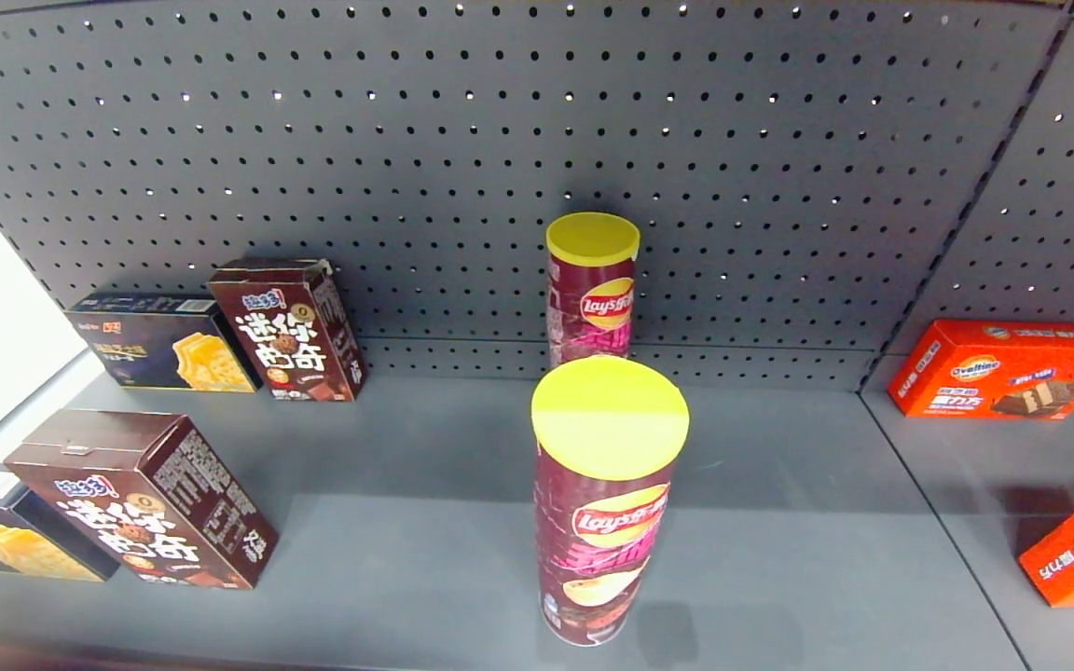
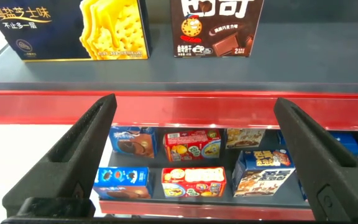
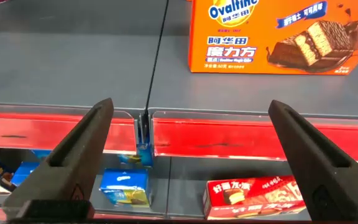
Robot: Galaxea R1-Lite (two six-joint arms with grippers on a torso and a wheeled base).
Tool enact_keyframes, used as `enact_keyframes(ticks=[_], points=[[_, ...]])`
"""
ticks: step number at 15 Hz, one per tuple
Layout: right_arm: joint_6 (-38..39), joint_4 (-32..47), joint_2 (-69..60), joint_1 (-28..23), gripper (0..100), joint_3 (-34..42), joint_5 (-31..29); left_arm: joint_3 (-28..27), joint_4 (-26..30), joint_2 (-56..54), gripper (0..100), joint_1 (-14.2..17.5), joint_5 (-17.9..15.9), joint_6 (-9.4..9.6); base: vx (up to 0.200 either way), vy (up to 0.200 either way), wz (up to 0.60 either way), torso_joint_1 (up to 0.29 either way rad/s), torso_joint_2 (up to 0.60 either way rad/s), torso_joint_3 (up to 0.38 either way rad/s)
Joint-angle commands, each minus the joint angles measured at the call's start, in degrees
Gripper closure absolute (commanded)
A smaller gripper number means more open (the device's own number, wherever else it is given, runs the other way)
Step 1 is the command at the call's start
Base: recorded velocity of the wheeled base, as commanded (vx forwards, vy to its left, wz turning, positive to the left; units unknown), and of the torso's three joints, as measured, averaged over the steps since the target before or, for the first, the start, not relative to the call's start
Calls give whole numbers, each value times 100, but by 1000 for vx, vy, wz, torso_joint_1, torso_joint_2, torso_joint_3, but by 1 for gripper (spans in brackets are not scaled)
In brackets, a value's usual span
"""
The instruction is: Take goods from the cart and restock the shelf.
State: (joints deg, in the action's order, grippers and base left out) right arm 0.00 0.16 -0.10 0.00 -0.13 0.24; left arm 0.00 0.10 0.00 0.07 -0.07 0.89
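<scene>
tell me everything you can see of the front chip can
The front chip can is a tall round tube in a dark maroon printed wrap with a red and yellow logo. A flat yellow-green lid, plastic by its look, closes the top. It stands upright near the front edge of the grey shelf, straight in front of a second matching can by the pegboard and apart from it. Only the shelf touches it.

Bare shelf [image 1: 779, 531] either side of front can [image 1: 607, 503]

Shelf [image 1: 406, 522] w/ 2 chip cans [image 1: 604, 550], 4 dark boxes [image 1: 150, 503], 2 orange boxes [image 1: 1003, 368].
</scene>
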Motion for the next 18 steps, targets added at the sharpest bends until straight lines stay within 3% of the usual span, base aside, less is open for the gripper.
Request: enact_keyframes(ticks=[1,15,18], points=[[0,2,10,0,0,5,2,0,-1,0,0,1,-1,-1,0,0,0,0,0,0],[0,2,10,0,0,5,2,0,-1,9,0,1,-1,-19,0,14,0,0,1,0],[0,2,10,0,0,5,2,0,-1,0,0,1,-1,-19,0,0,-400,3,2,2]])
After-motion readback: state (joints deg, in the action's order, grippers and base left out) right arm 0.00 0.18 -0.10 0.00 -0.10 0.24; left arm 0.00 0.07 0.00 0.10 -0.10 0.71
